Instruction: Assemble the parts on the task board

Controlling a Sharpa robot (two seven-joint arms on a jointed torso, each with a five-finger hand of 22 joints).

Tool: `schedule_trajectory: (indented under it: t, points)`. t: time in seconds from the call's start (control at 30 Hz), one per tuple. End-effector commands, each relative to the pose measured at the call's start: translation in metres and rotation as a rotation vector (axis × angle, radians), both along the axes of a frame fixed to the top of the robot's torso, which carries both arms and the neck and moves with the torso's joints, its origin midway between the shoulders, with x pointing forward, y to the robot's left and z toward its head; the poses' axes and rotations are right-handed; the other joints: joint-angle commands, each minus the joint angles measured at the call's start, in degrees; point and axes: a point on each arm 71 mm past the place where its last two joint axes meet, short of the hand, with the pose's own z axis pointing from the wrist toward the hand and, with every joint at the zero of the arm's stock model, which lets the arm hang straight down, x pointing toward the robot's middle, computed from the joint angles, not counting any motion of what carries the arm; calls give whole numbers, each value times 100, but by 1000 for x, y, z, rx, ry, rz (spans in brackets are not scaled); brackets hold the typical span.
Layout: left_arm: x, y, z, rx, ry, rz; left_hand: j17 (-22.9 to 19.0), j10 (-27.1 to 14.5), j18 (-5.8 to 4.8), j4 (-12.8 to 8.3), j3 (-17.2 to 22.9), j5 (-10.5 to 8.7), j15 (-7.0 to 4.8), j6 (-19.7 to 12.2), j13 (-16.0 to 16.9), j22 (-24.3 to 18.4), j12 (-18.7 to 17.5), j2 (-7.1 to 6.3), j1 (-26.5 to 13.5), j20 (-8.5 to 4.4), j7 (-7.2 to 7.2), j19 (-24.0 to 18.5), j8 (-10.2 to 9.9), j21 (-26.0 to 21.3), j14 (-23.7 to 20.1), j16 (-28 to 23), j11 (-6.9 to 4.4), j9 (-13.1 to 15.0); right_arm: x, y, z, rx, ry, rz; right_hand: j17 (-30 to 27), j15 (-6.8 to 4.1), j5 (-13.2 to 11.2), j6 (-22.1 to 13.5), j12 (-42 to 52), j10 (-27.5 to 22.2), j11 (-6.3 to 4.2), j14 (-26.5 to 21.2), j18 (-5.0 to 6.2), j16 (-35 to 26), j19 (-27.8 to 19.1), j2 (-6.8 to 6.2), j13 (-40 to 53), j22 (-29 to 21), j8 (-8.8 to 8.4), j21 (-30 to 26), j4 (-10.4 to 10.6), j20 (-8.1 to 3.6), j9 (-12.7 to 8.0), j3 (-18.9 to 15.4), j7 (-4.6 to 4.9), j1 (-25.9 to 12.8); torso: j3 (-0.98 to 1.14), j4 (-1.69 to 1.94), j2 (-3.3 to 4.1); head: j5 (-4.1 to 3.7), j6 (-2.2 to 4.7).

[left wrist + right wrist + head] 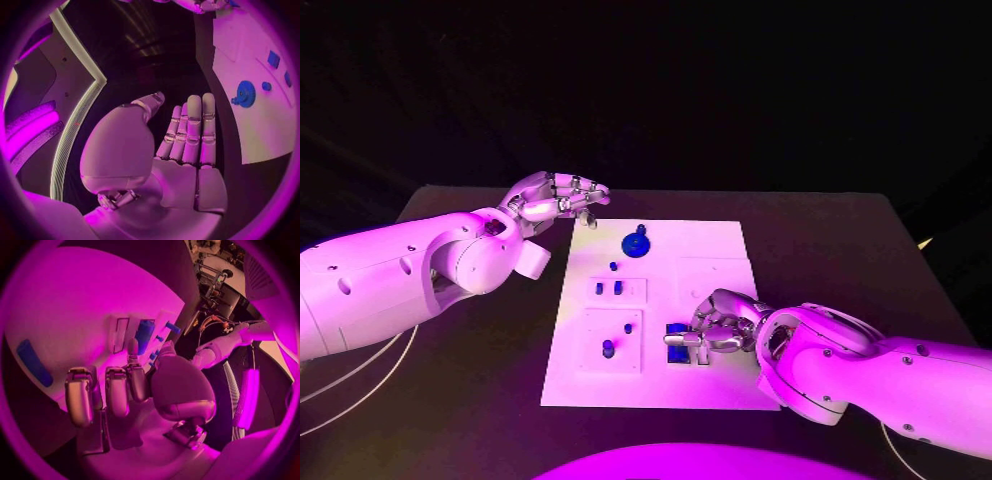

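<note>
The white task board (668, 385) lies in the middle of the black table. A blue gear (636, 243) sits near its far edge, and it shows again as the blue gear (244, 93) in the left wrist view. Two small blue pegs (609, 288) stand mid-board and another blue piece (607, 349) lies nearer me. My left hand (560, 197) hovers off the board's far left corner, its fingers (190, 130) stretched out and empty. My right hand (715, 335) hovers over the board's near right part, above a blue block (144, 335), with nothing between thumb and finger.
A long blue piece (34, 362) lies on the board beside my right hand. Bare black table (877, 250) surrounds the board on all sides, and its far edge runs just behind my left hand.
</note>
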Motion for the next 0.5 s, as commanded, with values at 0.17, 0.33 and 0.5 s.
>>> schedule_trajectory:
  t: [0.17, 0.33, 0.5]
  points:
    - [-1, -1, 1, -7, -2, -16, 8, -43, 78, 5, -37, 3, 8, -29, 5, -7, 38, 54, 12, 12, 118, 34, 32, -30, -25, 19, -9, 9, -3, -1, 3, -14, -31, 33, 1035, -12, -4, -52, -32, 58, -24, 498, -30, 30, 500, -29, 732, 1440, 29, -26, -12, -31, 10, 150, -2, 34, 1, -1, 1, 6, 10]
    - [-1, -1, 1, -6, -2, -14, 8, -43, 78, 5, -37, 3, 8, -29, 5, -7, 38, 54, 12, 12, 118, 34, 32, -30, -25, 19, -9, 9, -8, -3, 6, 3, -38, 53, 1047, -12, 150, -63, -17, 76, -25, 501, -33, 35, 507, 72, 760, 1444, 48, -9, -35, -27, 11, 250, -4, 459, 3, -2, 2, 8, 10]
    - [-1, 0, 2, -7, -6, -12, 8, -43, 78, 5, -37, 3, 8, -29, 5, -7, 38, 54, 12, 12, 118, 34, 32, -30, -25, 19, -9, 9, -10, -13, 10, 21, -55, 30, 1056, -9, 388, -129, -31, 77, -18, 503, -35, 38, 510, 126, 769, 1446, 18, -2, -37, -28, -14, 186, 9, 832, 1, -5, -3, -4, -6]
